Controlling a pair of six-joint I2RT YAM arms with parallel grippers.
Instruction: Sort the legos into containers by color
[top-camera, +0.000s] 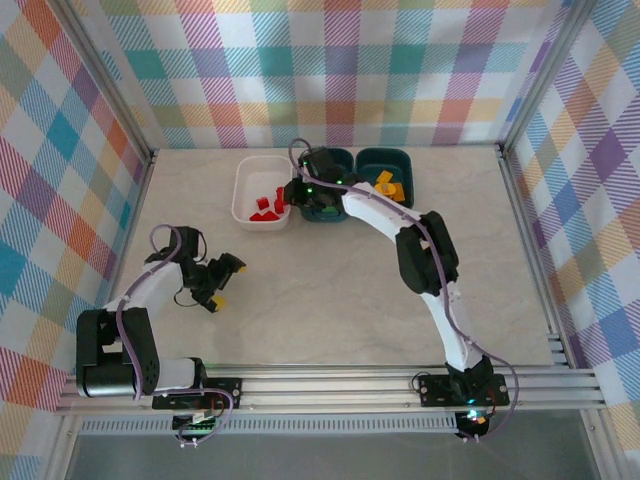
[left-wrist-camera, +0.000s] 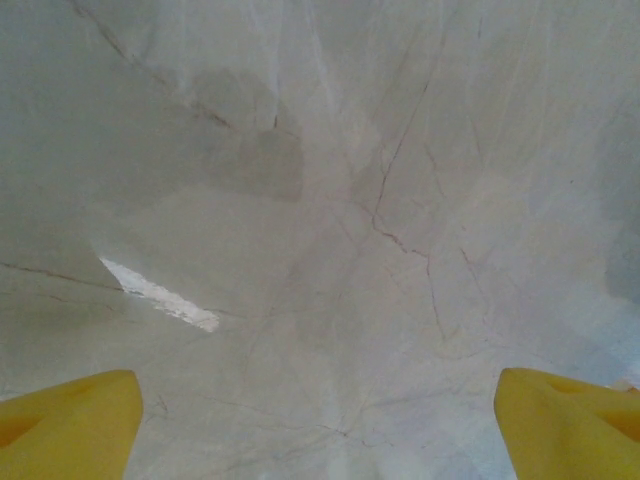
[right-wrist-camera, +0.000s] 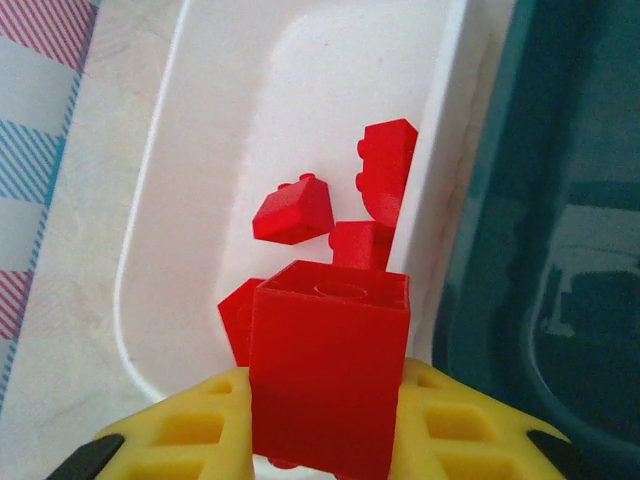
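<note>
Right wrist view, right claw (right-wrist-camera: 330, 425): clamped on a red brick (right-wrist-camera: 330, 375), one yellow finger (right-wrist-camera: 190, 435) on each side of it.
Held brick: hanging over the near end of the white tub (right-wrist-camera: 160, 250), above the bricks inside and not touching them.
Red pile (right-wrist-camera: 295, 210): four or so loose red bricks lying in the white tub, bunched toward the wall next to the teal tub (right-wrist-camera: 560, 250).
Top view: the right claw (top-camera: 297, 192) reaches across to the white tub (top-camera: 243, 170); the arm covers most of the middle teal tub (top-camera: 340, 153), but green bricks show in the uncovered part.
End tub (top-camera: 400, 158): teal, holding yellow bricks (top-camera: 385, 183).
Left claw (left-wrist-camera: 320, 430): fingers apart, holding nothing, low over bare surface (left-wrist-camera: 320, 200) (well away from the tubs).
Step in hand: dropping a red brick in with its own colour.
Next move calls for: parting the fingers while the brick is inside the rim, since it hangs close to the shared wall and could tip into the teal tub; then lifting straight up.
Progress: likely late, as no loose brick is seen on the surface from above.
</note>
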